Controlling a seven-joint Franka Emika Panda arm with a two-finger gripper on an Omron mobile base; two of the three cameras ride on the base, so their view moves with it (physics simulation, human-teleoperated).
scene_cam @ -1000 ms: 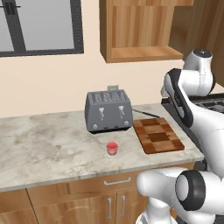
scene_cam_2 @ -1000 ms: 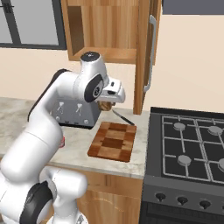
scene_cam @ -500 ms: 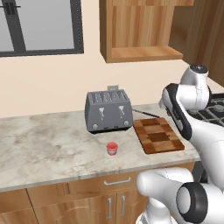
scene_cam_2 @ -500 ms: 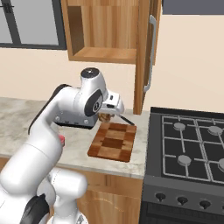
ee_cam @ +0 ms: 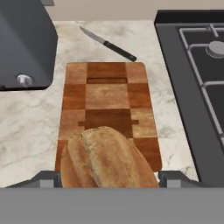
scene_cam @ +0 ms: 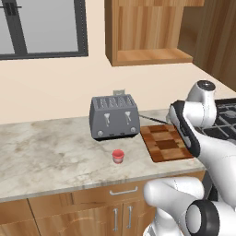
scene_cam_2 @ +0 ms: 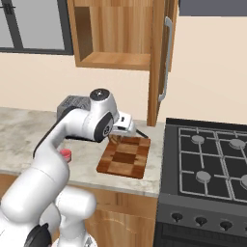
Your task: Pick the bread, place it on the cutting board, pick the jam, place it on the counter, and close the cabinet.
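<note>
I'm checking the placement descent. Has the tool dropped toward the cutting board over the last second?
Yes. In the right base view the tool has come down from toaster-top height to just above the cutting board.

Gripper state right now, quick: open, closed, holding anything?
Gripper: closed on the bread, held above the cutting board.

Browns, greys and one red

Brown bread [ee_cam: 105, 159] with dark creases; board [ee_cam: 109, 103] checked dark and light brown; grey toaster [scene_cam: 115, 116]; red jam [scene_cam: 118, 156]; marbled beige counter [scene_cam: 50, 152].
</note>
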